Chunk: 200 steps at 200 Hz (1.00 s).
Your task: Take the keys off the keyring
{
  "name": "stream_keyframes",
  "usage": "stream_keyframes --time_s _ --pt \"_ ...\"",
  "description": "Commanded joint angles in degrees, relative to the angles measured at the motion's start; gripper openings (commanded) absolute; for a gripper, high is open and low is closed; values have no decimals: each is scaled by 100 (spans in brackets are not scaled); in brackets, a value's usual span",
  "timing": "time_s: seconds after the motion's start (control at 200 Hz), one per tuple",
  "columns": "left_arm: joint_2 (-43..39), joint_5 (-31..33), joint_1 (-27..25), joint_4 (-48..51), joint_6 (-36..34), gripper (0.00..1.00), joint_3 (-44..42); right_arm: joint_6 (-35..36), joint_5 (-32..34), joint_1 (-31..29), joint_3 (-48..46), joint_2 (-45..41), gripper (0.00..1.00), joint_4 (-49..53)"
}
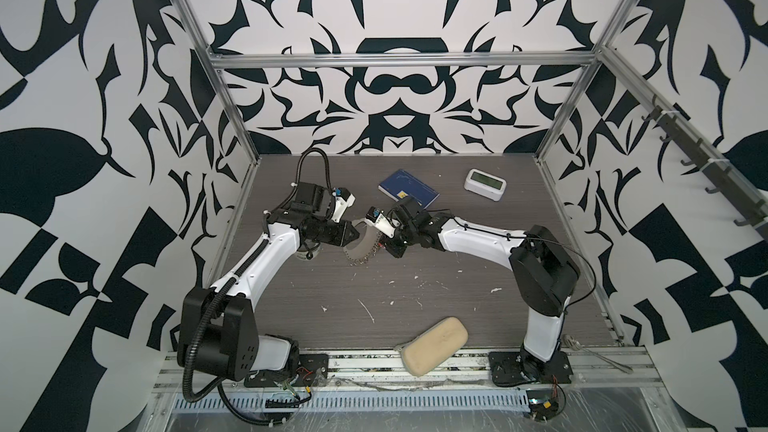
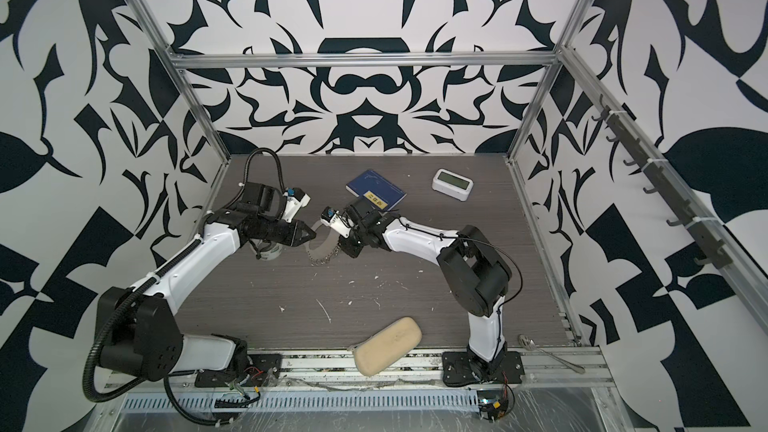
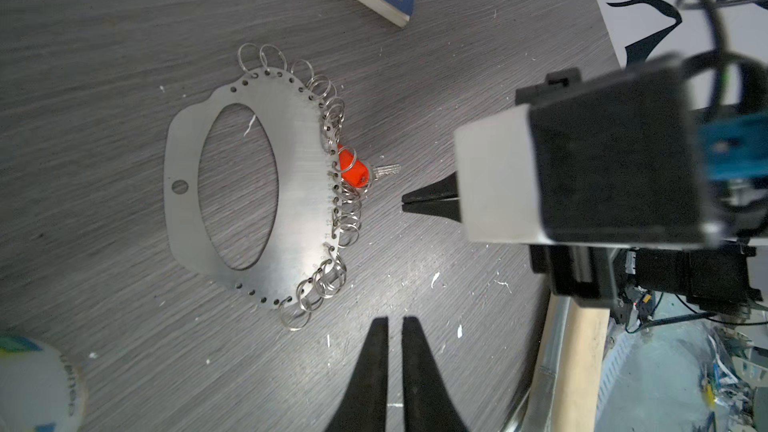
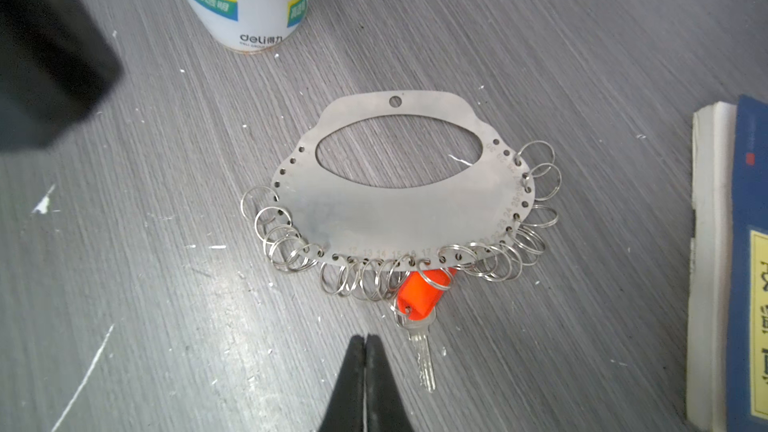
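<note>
table [image 1: 415, 284]: grey wood-grain top, peppered with white flecks and scratches. walls [image 1: 395, 110] on three sides, black-and-white swirl print, with an aluminium frame [image 1: 399, 61] at the corners and a hook rail [image 1: 706, 168] on the right wall. keyring [image 4: 395, 218] lies flat mid-table between both arms. tape roll [image 4: 249, 6] is near it, book [image 1: 409, 189] and white clock [image 1: 486, 184] sit further back, beige pad [image 1: 434, 344] overhangs the front edge. keys [image 4: 422, 326] with orange tag [image 4: 417, 297] hang off its fringe of small rings [image 4: 365, 280], flat on the table. right gripper [image 4: 365, 340]: tips pressed together, empty, just beside the key. left gripper [image 3: 395, 322]: a slit apart, empty, near the keyring's edge.
</note>
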State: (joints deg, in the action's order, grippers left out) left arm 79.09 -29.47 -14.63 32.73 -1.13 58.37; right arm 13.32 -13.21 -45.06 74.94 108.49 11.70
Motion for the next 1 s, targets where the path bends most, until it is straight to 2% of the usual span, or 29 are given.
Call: stream_keyframes --time_s 0.0,0.18,0.31,0.535,0.71,0.995 --pt "76 -164 13 54 -79 13 -61 -66 102 -29 435 155 16 367" --pt "212 -82 14 139 84 13 -80 207 354 -29 478 318 30 383" --pt "230 -63 13 122 86 13 -87 865 252 -29 378 375 30 400" --pt "223 17 13 143 37 13 -117 2174 -147 -21 -119 212 27 -284" --pt "32 -1 23 -187 99 13 -404 2485 -372 47 111 433 24 -134" --pt "-421 -83 191 -479 111 13 -852 2772 -237 111 408 673 29 71"
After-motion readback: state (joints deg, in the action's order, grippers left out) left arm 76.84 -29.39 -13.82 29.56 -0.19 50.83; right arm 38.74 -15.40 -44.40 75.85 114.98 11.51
